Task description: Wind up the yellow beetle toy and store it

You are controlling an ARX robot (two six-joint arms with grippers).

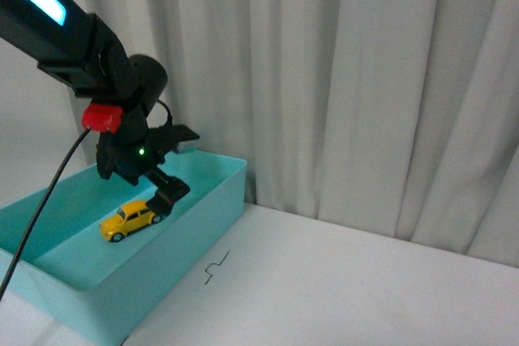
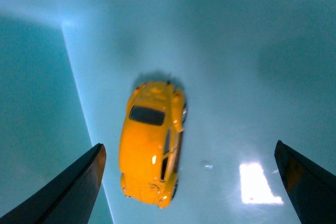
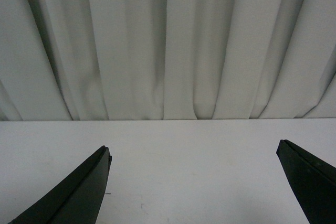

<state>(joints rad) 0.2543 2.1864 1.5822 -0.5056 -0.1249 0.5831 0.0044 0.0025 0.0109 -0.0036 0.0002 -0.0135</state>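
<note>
You're seeing the yellow beetle toy (image 1: 130, 219), dark windows, against a turquoise bin (image 1: 212, 215); left gripper (image 2: 189, 147) black, with a red tab (image 1: 102, 117) and green light (image 1: 140, 151); table (image 1: 340, 281) white, curtain (image 1: 365, 79) pale grey, unpatterned.

Glossy yellow beetle toy (image 2: 149, 150) on the smooth, light-reflecting plastic of a teal bin (image 1: 180, 263). Soft cloth curtain (image 3: 168, 45), matt white worktop (image 3: 184, 156).
</note>
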